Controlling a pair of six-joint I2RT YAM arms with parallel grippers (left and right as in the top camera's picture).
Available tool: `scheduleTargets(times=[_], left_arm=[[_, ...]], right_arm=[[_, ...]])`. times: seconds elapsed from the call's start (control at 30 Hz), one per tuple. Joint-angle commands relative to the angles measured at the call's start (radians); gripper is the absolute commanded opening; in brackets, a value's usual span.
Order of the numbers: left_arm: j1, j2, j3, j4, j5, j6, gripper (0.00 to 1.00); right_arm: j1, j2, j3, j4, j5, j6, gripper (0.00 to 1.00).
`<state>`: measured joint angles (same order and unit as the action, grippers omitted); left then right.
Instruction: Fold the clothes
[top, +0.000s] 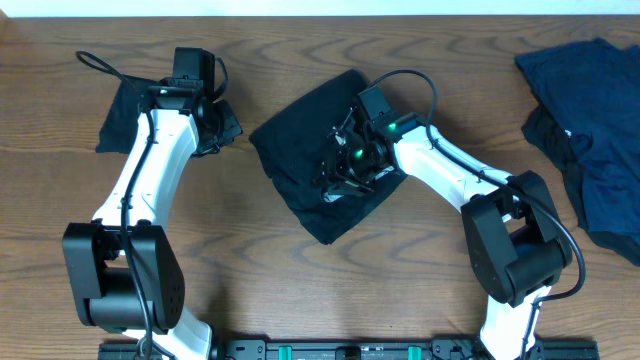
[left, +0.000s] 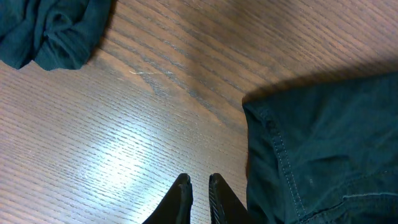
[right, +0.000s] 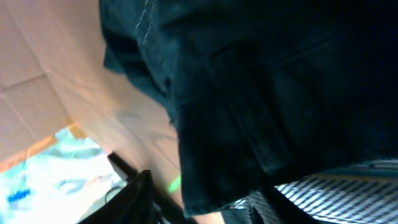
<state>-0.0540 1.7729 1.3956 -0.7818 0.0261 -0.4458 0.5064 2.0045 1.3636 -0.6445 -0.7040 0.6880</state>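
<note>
Black fabric, the main garment (top: 300, 150), lies crumpled at the table's (top: 240, 250) centre, roughly diamond-shaped, with one corner toward the near edge. A pale striped strip (top: 340, 196) shows at its right-hand side, directly below the right gripper (top: 345, 170).

The right gripper is down on this garment. In the right wrist view the dark cloth (right: 261, 81) fills most of the frame, close to the lens, with the strip (right: 336, 193) at the lower right. Both fingers are visible, at the lower left and near the bottom centre. The jaws are parted over the cloth, not clamped on it.

A second dark garment (top: 122, 125) lies at the far left of the table, partly under the left arm. The left gripper (top: 215, 118) sits at its right edge.

In the left wrist view the left gripper (left: 198, 182) has its fingers drawn together with nothing between them, over bare wood. Dark cloth with a stitched seam (left: 323, 149) lies just to the right of the fingers. A bunched dark piece (left: 50, 31) lies at the upper left, well apart. Which garments these are cannot be told.

A navy pile (top: 590, 120) lies at the far right edge, well apart from both grippers, with black cloth (top: 545, 130) showing at its left side.
</note>
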Motion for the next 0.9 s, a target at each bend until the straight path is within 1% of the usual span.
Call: scheduleTargets(times=[0.0,0.07,0.23,0.27,0.33,0.37,0.5,0.7,0.87], left_arm=[[0.002,-0.005,-0.013,-0.003,-0.008,-0.009,0.14],[0.002,-0.005,-0.013,-0.003,-0.008,-0.009,0.13],[0.002,-0.005,-0.014,-0.003,-0.008,-0.009,0.13],[0.002,-0.005,-0.014,-0.003,-0.008,-0.009,0.14],[0.002,-0.005,-0.014,-0.003,-0.008,-0.009,0.13],[0.002,-0.005,-0.014,-0.003,-0.008,-0.009,0.13],[0.002,-0.005,-0.014,-0.003,-0.008,-0.009,0.14],[0.002,-0.005,-0.014,-0.003,-0.008,-0.009,0.13],[0.002,-0.005,-0.014,0.003,-0.007,-0.009,0.13]], right_arm=[[0.008,0.010,-0.005,0.019,0.045,0.023,0.37],[0.008,0.010,-0.005,0.038,0.036,0.030,0.32],[0.007,0.010,-0.005,0.069,0.011,0.041,0.31],[0.007,0.010,-0.005,0.069,0.010,0.041,0.26],[0.007,0.010,-0.005,0.069,-0.011,0.041,0.05],[0.007,0.010,-0.005,0.070,-0.032,0.041,0.01],[0.000,0.010,-0.005,0.062,-0.113,0.026,0.01],[-0.006,0.006,-0.005,-0.081,-0.222,-0.016,0.01],[0.007,0.006,-0.006,-0.184,-0.217,-0.016,0.01]])
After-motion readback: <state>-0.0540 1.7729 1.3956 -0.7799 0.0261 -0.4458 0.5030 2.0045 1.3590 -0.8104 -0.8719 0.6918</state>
